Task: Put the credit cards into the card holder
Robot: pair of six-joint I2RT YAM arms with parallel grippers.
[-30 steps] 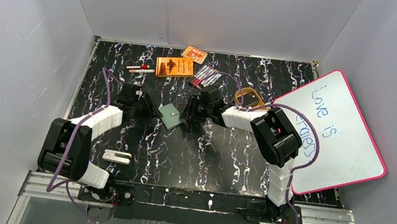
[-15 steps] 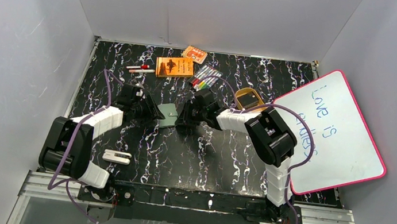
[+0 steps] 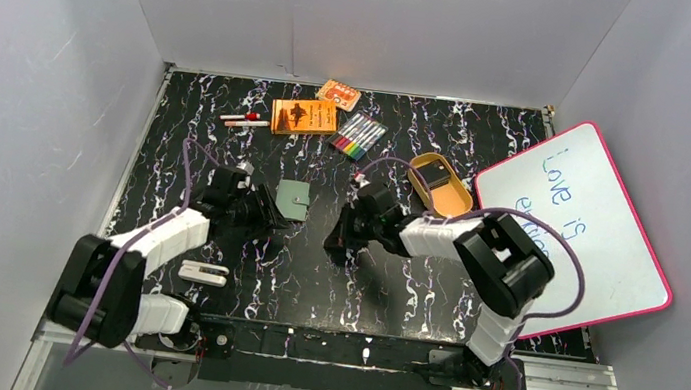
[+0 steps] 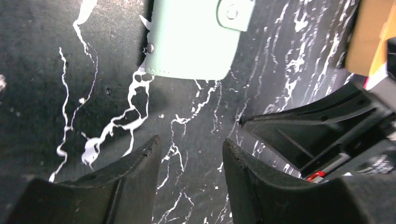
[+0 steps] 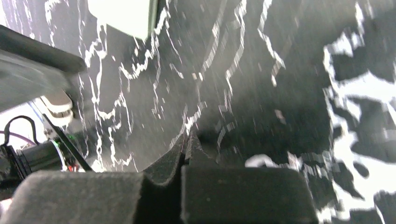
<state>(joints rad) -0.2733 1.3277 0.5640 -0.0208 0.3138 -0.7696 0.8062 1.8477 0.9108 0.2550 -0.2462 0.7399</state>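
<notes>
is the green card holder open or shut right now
Shut: the card holder lies folded flat, its snap tab wrapped over the front cover, and no inner sleeves show.

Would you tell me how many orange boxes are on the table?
2. The larger orange box lies far back, left of the marker set; the smaller orange box sits behind it by the back wall. None seems hidden.
</notes>
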